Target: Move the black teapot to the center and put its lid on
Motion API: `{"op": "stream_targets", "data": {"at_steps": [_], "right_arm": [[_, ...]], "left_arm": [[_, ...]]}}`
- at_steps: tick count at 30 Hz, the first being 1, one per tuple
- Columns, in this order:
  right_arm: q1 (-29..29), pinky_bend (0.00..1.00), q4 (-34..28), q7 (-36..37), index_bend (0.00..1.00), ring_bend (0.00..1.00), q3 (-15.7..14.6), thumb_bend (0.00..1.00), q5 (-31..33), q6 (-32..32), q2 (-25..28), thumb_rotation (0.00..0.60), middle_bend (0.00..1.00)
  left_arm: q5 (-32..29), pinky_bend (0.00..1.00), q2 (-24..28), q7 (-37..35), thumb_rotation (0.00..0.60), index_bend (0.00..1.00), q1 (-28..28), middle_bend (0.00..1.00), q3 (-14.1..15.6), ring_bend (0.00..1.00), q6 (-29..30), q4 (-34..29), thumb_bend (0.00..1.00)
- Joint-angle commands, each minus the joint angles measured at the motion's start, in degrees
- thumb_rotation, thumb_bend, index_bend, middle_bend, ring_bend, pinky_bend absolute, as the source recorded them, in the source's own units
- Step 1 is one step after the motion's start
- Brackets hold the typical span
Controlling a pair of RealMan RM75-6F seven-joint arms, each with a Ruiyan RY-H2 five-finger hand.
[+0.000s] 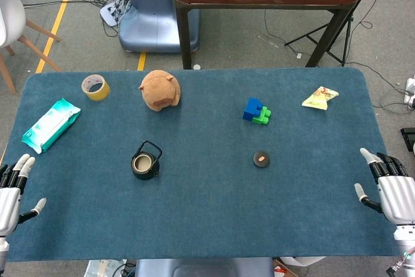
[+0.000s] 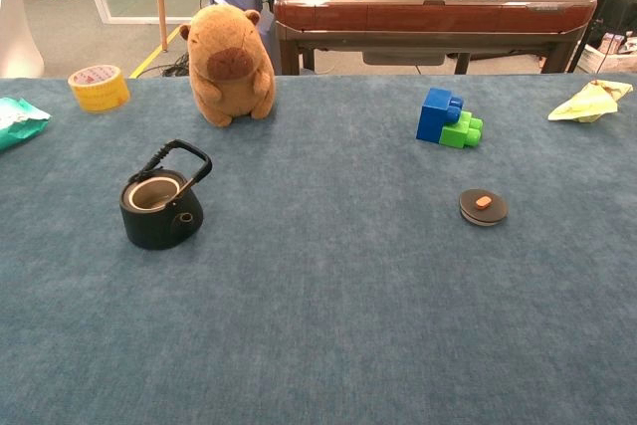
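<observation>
Sitting open at about 9 o'clock from the bench middle, the black teapot is not moved yet. Its lid lies well apart at 3 o'clock. The left hand and right hand wait at the edges, fingers spread, holding nothing.

Black teapot: small, round-bodied, standing upright on the blue table cover left of centre in the head view and at middle left in the chest view; its mouth is uncovered, showing a pale inner rim, and its thin black hoop handle is raised and leans toward the far side. Lid: flat black disc with a small orange knob on top, lying knob-up on the cover right of centre in the head view, well apart from the teapot and roughly level with it across the frame.
</observation>
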Motion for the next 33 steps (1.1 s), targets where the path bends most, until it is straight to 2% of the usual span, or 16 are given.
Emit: {"op": "stream_targets", "data": {"at_steps": [1,11,20,27,33], "right_arm": [[-0.1,0.15,0.2,0.1,0.11,0.14,-0.1,0.35,0.0,0.0,0.0,0.600,0.22],[-0.2,0.15,0.6,0.7,0.11,0.14,0.2,0.35,-0.2,0.7,0.1,0.600,0.22],[0.3,0.15,-0.1,-1.7,0.11,0.14,3.6,0.35,1.3,3.7,0.3,0.600,0.22],[1.0,0.15,-2.6,-4.0,0.11,0.14,5.8,0.35,2.5,4.5,2.3,0.600,0.22],[1.1,0.15,-4.3,-5.5,0.11,0.14,6.1,0.35,3.5,4.1,3.5,0.600,0.22]], "left_arm": [[0.1,0.06,0.0,0.1,0.600,0.06,-0.1,0.07,0.0,0.10,-0.2,0.0,0.22],[0.5,0.06,0.4,-1.2,0.600,0.06,-0.5,0.07,-0.2,0.10,-0.4,0.4,0.22],[2.5,0.06,2.7,-4.6,0.600,0.08,-4.2,0.10,-2.0,0.13,-2.8,1.2,0.22],[4.3,0.07,5.6,-10.3,0.600,0.14,-10.6,0.16,-4.1,0.18,-9.3,1.0,0.26],[4.1,0.07,7.0,-12.3,0.600,0.18,-16.5,0.18,-5.6,0.19,-16.1,0.5,0.26]]}}
